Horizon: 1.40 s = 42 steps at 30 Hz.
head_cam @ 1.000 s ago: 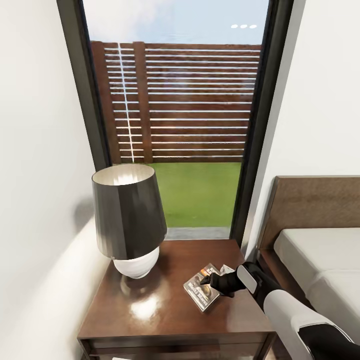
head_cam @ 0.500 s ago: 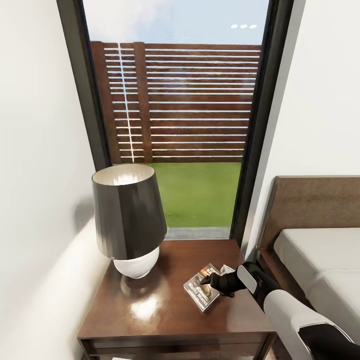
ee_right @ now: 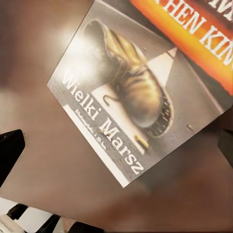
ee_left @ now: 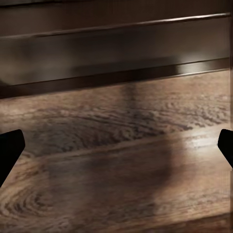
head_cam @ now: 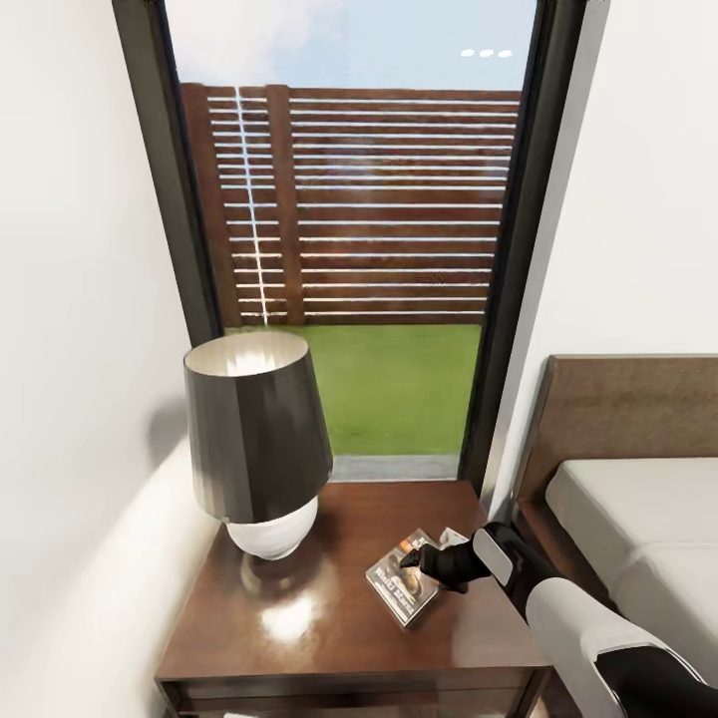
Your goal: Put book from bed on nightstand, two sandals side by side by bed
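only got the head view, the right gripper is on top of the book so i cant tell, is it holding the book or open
Observer: Open. In the right wrist view the right gripper has its jaws wide apart, and the book lies flat on the nightstand between them, ungripped.
Operator: which way up is it
Observer: Cover up. It shows a worn boot, the title "Wielki Marsz" and an orange band.
Operator: and the other arm
Observer: The left gripper is open too and holds nothing, pointing at the wood floor.
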Available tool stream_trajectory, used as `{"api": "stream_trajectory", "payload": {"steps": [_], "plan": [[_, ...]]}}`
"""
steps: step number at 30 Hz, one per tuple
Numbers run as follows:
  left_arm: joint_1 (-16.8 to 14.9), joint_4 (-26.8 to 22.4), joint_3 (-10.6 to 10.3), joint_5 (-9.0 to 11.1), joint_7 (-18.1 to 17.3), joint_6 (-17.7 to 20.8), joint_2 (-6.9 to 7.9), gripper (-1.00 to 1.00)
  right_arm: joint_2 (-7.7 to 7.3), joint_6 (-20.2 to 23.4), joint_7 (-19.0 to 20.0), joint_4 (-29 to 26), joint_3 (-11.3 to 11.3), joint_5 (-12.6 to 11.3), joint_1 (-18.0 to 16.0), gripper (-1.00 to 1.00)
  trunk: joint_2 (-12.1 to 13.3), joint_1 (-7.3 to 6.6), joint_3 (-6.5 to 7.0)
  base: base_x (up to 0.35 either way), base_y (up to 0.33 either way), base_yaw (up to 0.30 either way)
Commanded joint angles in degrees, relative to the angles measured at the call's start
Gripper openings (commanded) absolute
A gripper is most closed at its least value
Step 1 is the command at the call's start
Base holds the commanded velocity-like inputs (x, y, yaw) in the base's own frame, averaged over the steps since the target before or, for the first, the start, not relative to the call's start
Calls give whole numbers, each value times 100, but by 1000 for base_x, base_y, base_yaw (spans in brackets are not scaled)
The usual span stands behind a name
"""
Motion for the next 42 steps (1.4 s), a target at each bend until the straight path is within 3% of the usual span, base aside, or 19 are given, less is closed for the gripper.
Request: {"api": "stream_trajectory", "payload": {"steps": [1, 42], "plan": [[-4, -7, -25, 45, -8, 12, 5, 100, -5, 11, 46, -4, 29, 40, -3, 100, 39, -24, 13, 0, 0, 0], [-7, -7, -25, 45, -8, 12, 5, 100, -4, -50, 95, -19, 32, 56, 20, 100, 1684, -924, 749, 0, 0, 0]]}}
